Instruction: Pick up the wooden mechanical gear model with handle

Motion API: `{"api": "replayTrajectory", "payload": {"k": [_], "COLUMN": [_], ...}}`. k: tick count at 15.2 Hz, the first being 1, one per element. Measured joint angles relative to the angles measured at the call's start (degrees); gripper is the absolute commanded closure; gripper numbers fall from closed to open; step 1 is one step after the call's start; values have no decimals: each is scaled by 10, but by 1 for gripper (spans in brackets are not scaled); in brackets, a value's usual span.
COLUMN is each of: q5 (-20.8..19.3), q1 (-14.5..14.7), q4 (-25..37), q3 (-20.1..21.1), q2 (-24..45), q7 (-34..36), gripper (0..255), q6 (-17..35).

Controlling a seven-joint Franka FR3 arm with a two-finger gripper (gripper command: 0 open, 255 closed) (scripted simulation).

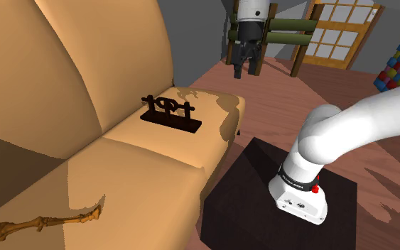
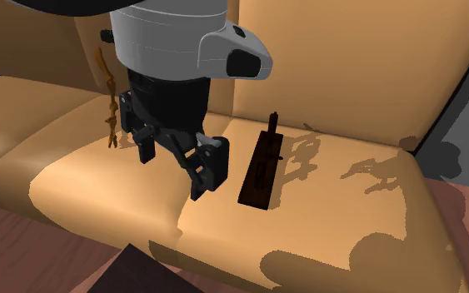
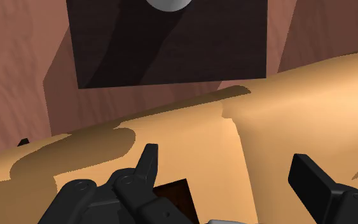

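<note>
Gripper point(image 2: 177, 166) wide open, empty, above couch point(image 2: 82, 187). Gear model point(image 2: 261, 171) lower, toward second exterior view's right. Long axis backrest-to-front.

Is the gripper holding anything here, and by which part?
Nothing is held. The gripper hangs open and empty in the air; the dark gear model sits untouched on the sofa seat.

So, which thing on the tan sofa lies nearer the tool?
The dark brown gear model on a flat base; the thin orange-brown twig-like thing lies much farther from the black two-finger tool.
</note>
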Motion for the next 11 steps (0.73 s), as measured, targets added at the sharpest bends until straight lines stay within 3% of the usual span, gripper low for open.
{"api": "replayTrajectory", "payload": {"k": [3,11], "q5": [-2,-21], "q1": [2,10], "q4": [-1,12], "q3": [1,0], "q2": [19,152], "q7": [-5,-43], "gripper": [0,0], "q6": [21,154]}}
